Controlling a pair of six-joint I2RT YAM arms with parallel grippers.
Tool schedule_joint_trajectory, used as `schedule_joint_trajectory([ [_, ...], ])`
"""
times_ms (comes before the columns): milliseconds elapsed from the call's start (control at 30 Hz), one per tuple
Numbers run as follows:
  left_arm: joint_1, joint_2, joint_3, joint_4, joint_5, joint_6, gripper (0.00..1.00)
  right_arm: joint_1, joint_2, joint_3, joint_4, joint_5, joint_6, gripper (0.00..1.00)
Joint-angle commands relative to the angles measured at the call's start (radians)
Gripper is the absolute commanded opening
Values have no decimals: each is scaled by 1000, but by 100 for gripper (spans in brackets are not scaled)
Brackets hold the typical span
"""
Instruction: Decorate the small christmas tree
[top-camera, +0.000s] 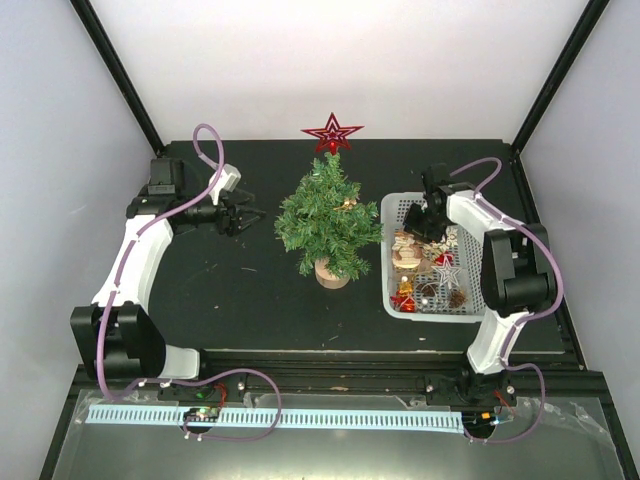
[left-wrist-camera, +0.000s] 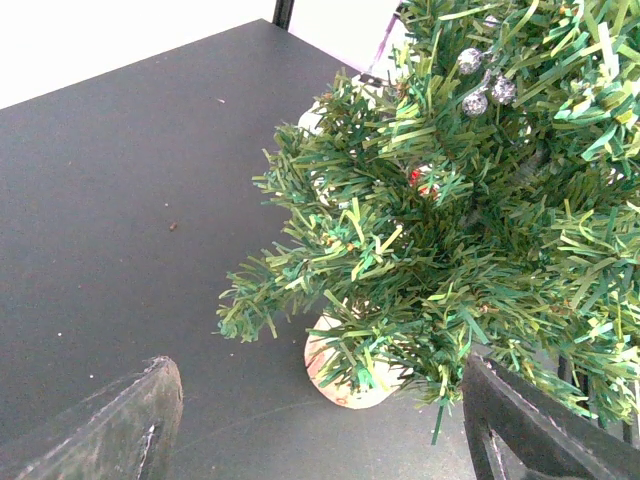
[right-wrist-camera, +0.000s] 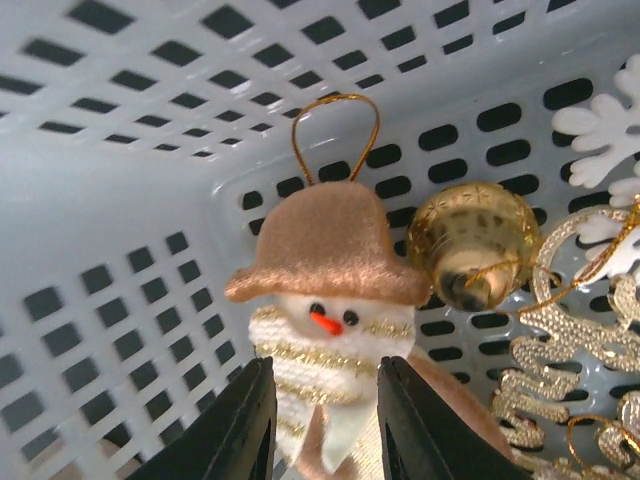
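Setting: robotics lab test cell. Evidence: matte black tabletop; plain white panels behind it and at both sides, joined by black frame posts at its far corners; left arm and right arm, white-and-black, bolted to a rail along its near edge; lilac cables looped over both; slotted white cable duct just in front of that edge.

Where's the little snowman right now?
The snowman is in the white basket right of the tree, between the right arm's jaws, beside a gold bell.
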Motion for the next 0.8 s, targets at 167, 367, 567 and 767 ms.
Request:
schedule_joint_trajectory([
  [167, 5, 7, 5, 6, 33, -3, 77, -11, 24, -10, 27, -17, -22, 30],
  [367, 6, 15, 12, -3, 40, -4, 77, -12, 29, -26, 44, -40, -24, 4],
  [567, 7, -13, 48, -50, 20, 21, 78, -11, -99, -42, 21, -12, -36, 1],
  [767, 7, -63, 68, -68, 6, 19, 78, -12, -212, -59, -19, 45, -59, 1],
])
